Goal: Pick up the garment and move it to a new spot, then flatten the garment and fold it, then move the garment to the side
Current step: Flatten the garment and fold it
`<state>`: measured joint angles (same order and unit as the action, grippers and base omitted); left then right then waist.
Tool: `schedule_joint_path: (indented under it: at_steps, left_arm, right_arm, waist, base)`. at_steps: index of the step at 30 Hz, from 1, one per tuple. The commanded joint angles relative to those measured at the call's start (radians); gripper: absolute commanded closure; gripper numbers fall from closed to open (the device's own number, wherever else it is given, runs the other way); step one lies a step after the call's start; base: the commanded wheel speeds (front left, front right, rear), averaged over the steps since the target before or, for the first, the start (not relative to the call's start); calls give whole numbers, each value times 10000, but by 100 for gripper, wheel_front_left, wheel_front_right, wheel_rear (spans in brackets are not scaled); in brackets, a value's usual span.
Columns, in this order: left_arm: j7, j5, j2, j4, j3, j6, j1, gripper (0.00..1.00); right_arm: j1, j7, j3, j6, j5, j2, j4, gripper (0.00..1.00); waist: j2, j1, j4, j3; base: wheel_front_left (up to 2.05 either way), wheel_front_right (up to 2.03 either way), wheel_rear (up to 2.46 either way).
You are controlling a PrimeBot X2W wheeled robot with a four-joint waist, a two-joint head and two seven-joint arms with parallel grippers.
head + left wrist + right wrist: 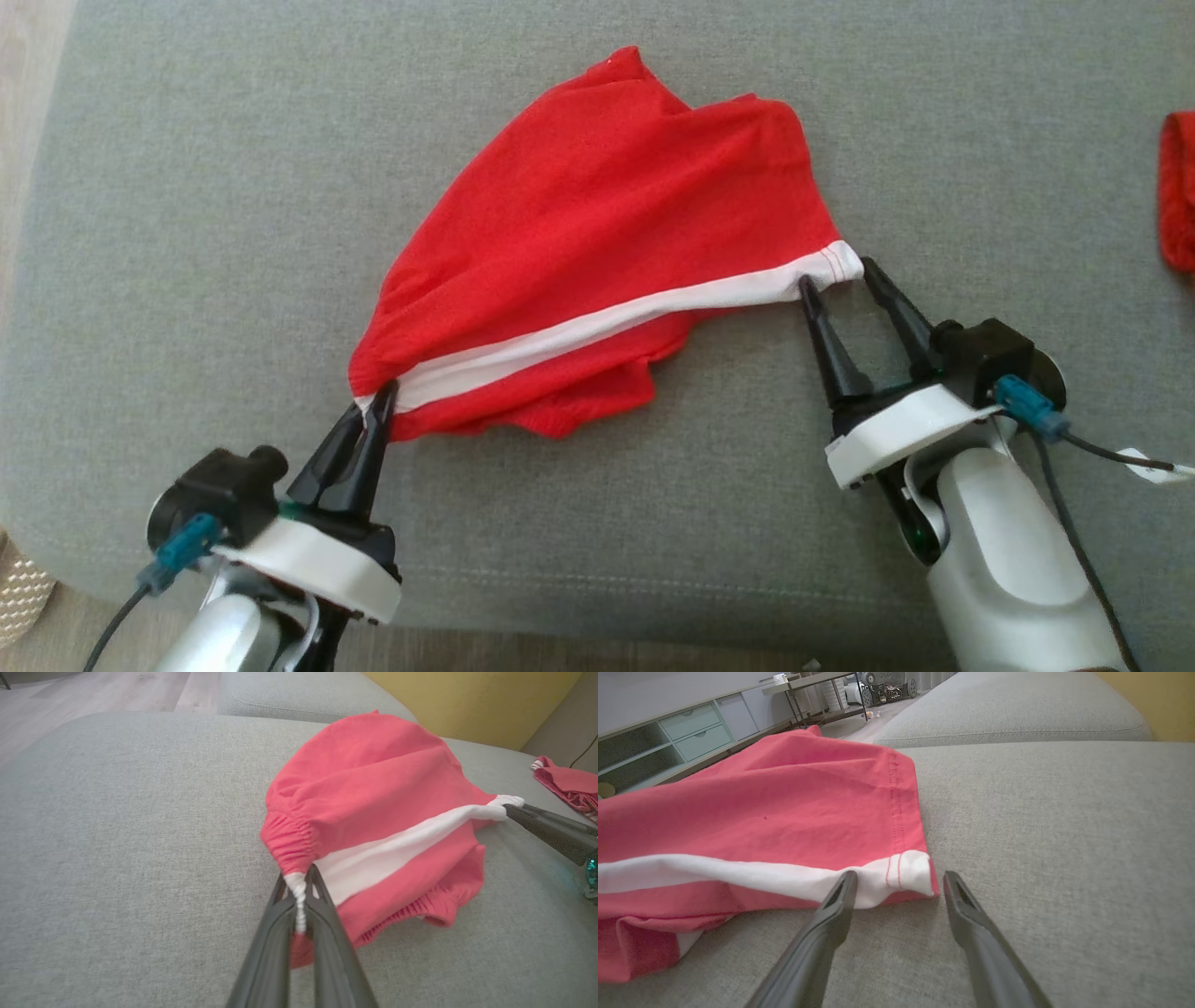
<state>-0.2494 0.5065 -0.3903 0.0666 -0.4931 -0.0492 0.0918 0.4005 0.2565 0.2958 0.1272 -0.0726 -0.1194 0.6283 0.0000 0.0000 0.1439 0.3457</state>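
garment [607,215]: red, limp, light, mid-cushion [187,233] | left gripper [383,390]: clamped on white band [607,327] end, 7 o'clock | right gripper [837,273]: fingers apart at band end, 3 o'clock | judged best hold: band corners

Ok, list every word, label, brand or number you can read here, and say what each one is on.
No text can be read.
On the red garment and its white band: no print or label showing.
On the white tag on a cable: too small to read.
On the far clutter by the wall: too blurred to read.
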Motion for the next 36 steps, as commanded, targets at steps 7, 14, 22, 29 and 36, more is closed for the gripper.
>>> schedule_joint_path:
  at_steps: [7, 14, 22, 29, 36]
  left_arm:
    - [-122, -269, -39, -71, 757, 202, 332, 100]
    - [-108, -356, -73, -606, 1140, 549, 873, 100]
    - [1541, -602, -542, -1664, 1085, 1406, 5444, 100]
    - [1362, -1370, -300, 37, 807, 1679, 10042, 100]
    - [-48, -2966, -41, 1618, 149, 1731, 12457, 100]
  right_arm:
    - [182, 53, 379, 35, -385, -105, -181, 100]
    - [127, 53, -551, 35, -944, -192, -1916, 100]
    - [3298, 50, -1762, 35, -1174, -435, -3478, 100]
    - [7086, 20, -1909, 35, -654, -209, -2666, 100]
    - [8485, 48, -2287, 35, 188, -117, -3064, 100]
  waist:
    - [0, 0, -7, -102]
    - [0, 0, -279, -390]
    - [0, 0, -1162, 3]
    - [0, 0, -2006, 985]
    - [0, 0, -2436, 1513]
  base:
    - [0, 0, 0]
    - [0, 0, 0]
    - [0, 0, 0]
    - [0, 0, 0]
    - [0, 0, 0]
